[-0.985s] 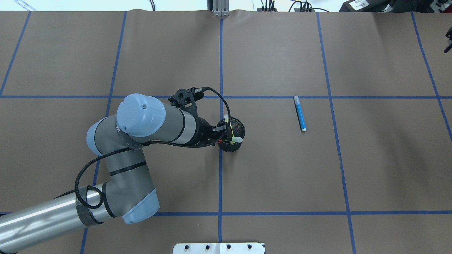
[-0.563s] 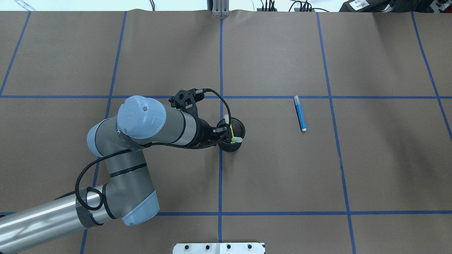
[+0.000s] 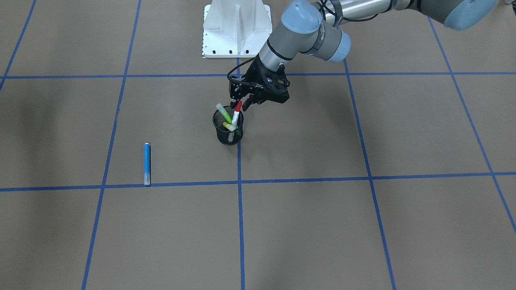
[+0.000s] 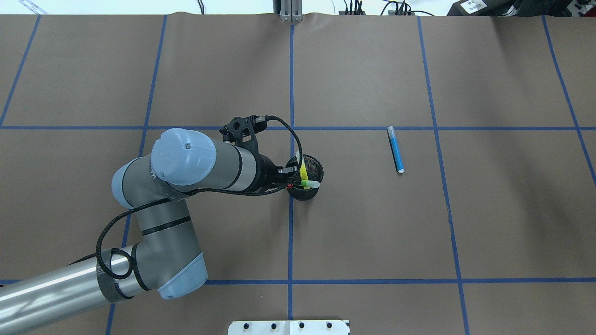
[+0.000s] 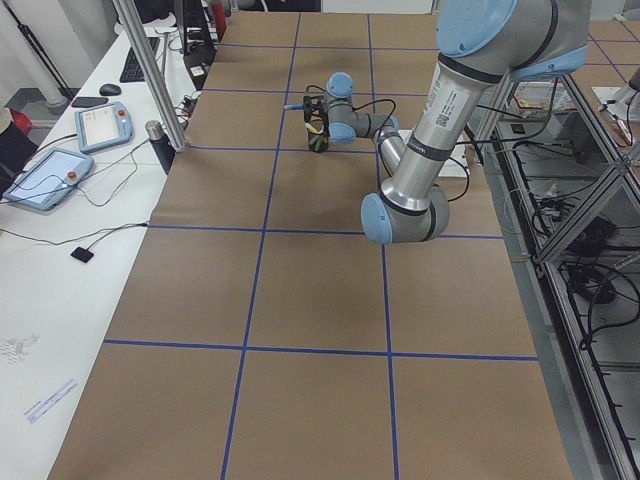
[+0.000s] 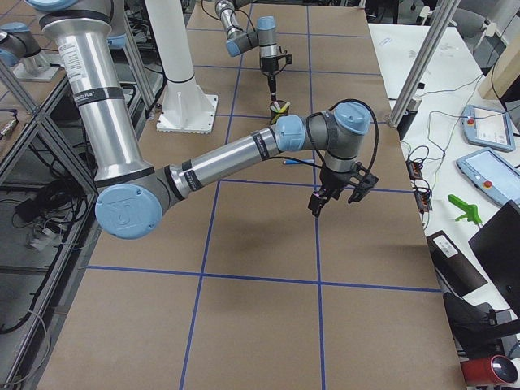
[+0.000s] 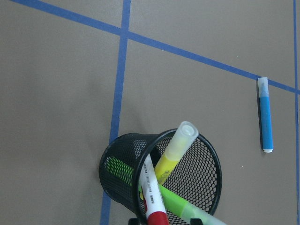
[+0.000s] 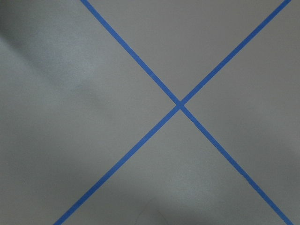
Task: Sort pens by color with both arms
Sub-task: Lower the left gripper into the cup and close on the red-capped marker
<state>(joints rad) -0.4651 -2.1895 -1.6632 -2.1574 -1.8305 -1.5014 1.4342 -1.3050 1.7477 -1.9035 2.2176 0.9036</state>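
A black mesh cup [image 3: 229,136] stands at the table's middle with three of the pens in it. My left gripper [image 3: 240,105] hangs just above its rim, closing on the red cap of the white-barrelled pen [image 3: 236,114], which stands nearly upright. In the left wrist view that red pen [image 7: 151,192] runs to the bottom edge. The lime green pen [image 3: 223,112] and the yellow pen [image 7: 176,150] lean inside the cup. The blue pen [image 4: 396,151] lies flat on the table, on the robot's right. My right gripper [image 6: 317,205] hovers over bare table far to the right; it is open.
The brown table cover carries a grid of blue tape lines [image 4: 291,232]. The white pedestal base [image 3: 236,28] stands at the robot's edge of the table. Tablets and cables [image 5: 60,175] lie on a side bench beyond the table's far edge.
The left arm has shifted slightly left in the overhead view. The green pen in the cup has shifted a little. The right gripper has left that view's right edge.
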